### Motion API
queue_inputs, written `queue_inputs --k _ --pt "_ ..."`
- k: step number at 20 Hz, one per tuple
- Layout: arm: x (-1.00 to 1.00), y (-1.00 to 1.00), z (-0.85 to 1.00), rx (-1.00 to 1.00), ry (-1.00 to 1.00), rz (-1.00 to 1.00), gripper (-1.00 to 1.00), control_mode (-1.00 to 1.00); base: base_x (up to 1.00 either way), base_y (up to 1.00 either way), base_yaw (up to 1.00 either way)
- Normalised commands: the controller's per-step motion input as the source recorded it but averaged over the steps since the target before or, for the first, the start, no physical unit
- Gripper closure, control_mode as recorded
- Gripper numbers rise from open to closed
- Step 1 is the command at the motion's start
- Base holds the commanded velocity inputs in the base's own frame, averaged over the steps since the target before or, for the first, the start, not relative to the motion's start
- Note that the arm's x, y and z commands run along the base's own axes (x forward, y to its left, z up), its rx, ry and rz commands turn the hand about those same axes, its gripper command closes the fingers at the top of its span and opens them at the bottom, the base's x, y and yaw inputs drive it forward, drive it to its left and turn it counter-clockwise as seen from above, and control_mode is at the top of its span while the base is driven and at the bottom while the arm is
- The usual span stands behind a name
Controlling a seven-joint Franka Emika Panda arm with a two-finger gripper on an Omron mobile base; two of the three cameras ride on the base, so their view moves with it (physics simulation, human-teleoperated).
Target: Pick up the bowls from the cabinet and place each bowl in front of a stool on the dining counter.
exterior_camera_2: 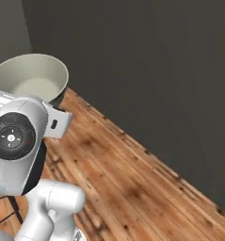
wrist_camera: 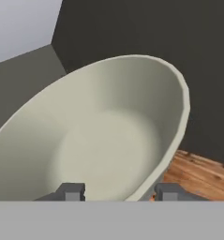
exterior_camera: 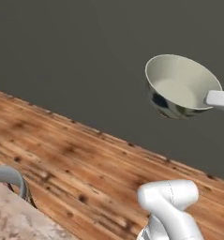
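1. The dark grey-green bowl with a pale cream interior is seen held up in the air, clear of the wooden floor below it and in front of a dark grey wall.
2. In the left base view the bowl is found at the upper right, and a white part of the arm's hand meets its right rim.
3. In the right base view the same bowl is found at the upper left, just behind the arm's large dark-faced joint.
4. In the hand view the cream interior of the bowl is seen close up, tilted, with its rim running from the lower left up and round to the right.
5. The end effector is seen pinching the bowl's near rim: one finger tip is placed inside the bowl and the other finger tip outside its wall.
6. The jaws are held partly apart by the rim between them.
7. At the lower left of the left base view, a corner of the pinkish-brown marble counter is noted, with the curved grey back of a stool just beside its far edge.
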Motion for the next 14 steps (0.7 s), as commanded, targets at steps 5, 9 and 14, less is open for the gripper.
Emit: queue_inputs --k 5,9,14 --pt "0.0 0.0 0.0 0.0 0.0 0.0 1.0 1.0 1.0 -0.09 0.65" --pt "0.0 0.0 0.0 0.0 0.0 0.0 1.0 1.0 1.0 -0.08 0.65" --pt "0.0 0.0 0.0 0.0 0.0 0.0 1.0 1.0 1.0 -0.07 0.63"
